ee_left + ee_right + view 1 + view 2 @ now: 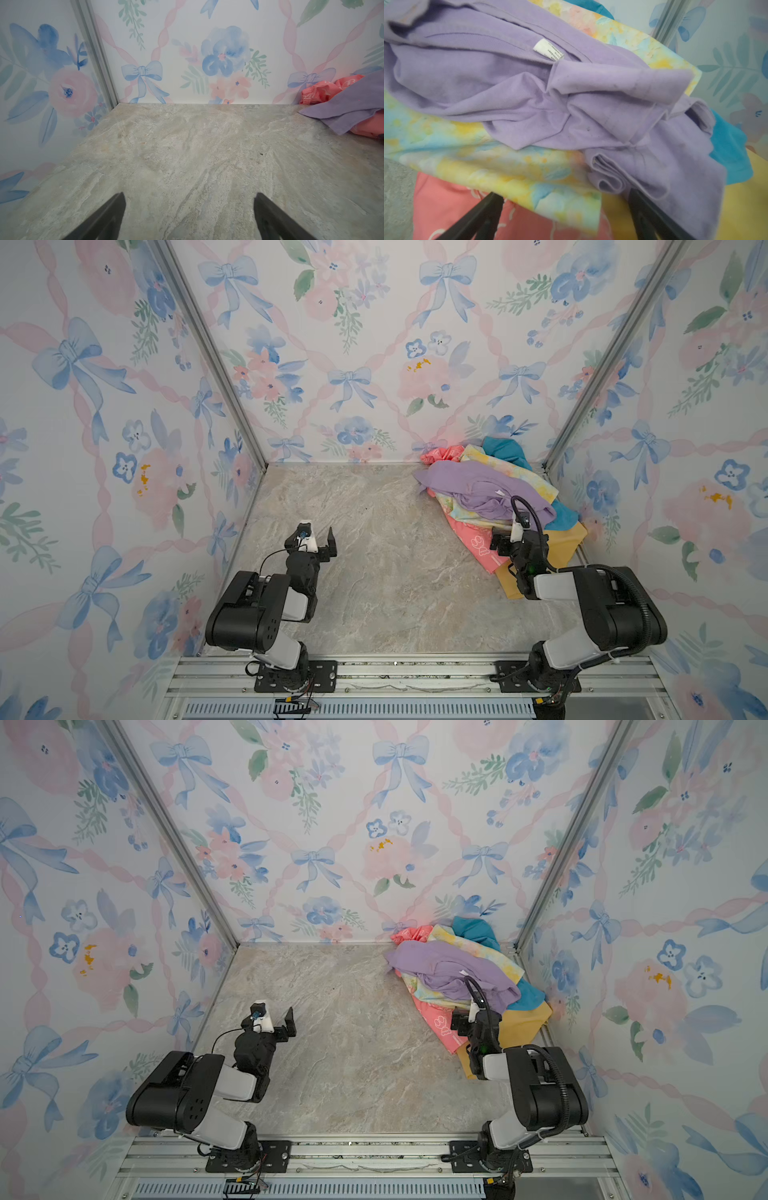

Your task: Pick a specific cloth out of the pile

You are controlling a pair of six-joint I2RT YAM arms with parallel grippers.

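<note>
two gaping: left end effector [318, 531], right end effector [506, 534]; one mustard cloth [567, 541], one pile [490, 489]

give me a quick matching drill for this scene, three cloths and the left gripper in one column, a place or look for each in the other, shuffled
Column one
1. lilac cloth
2. mustard-yellow cloth
3. coral-pink cloth
4. left gripper

Column two
a. open, above the bare table
b. carries white prints
c. spread across the top of the pile
d. plain, at the pile's near right edge

Pairs: 1-c, 2-d, 3-b, 4-a
</note>
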